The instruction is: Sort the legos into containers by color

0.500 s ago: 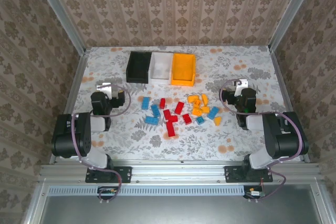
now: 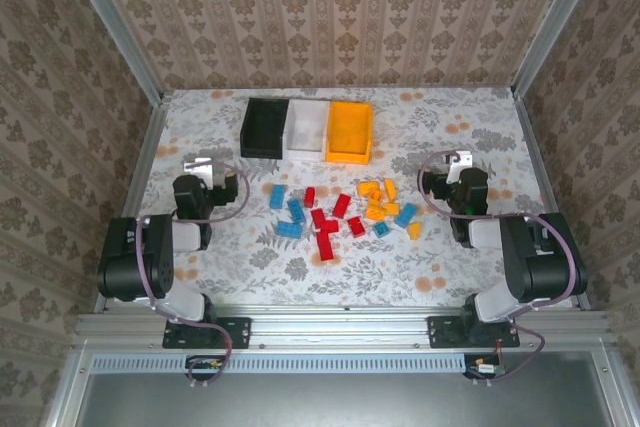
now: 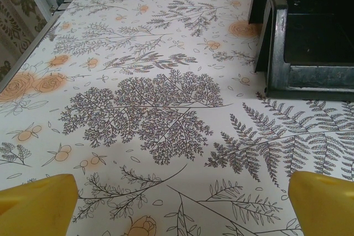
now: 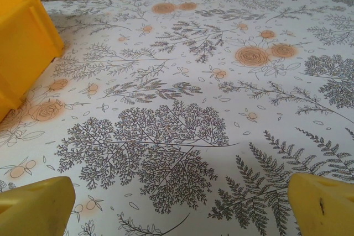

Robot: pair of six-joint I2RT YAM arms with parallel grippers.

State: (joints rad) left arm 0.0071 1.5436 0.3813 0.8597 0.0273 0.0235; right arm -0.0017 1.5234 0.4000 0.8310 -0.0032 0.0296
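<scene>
One high overview, two low wrist views

The top external camera looks steeply down from high at 6 o'clock, taking in the whole table (image 2: 450, 277). Each wrist camera sits low and close over the table, facing 12 o'clock: the left catches the black bin (image 3: 310, 42) at its 2 o'clock, the right the orange bin (image 4: 22, 42) at its 10 o'clock. The overview shares both bins.

Desk (image 3: 166, 53): smooth printed floral covering, faint sheen.
Black bin (image 3: 310, 75): plastic, scuffed dull-grey front wall.
Orange bin (image 4: 22, 37): smooth plastic, satin.
Legos (image 2: 327, 243): plastic.
Frame rail (image 2: 340, 328): bare metal.
Left hand (image 3: 180, 208), fingers (image 3: 38, 203): smooth matt yellow plastic.
Wall (image 2: 330, 17): patterned paper, matt.
</scene>
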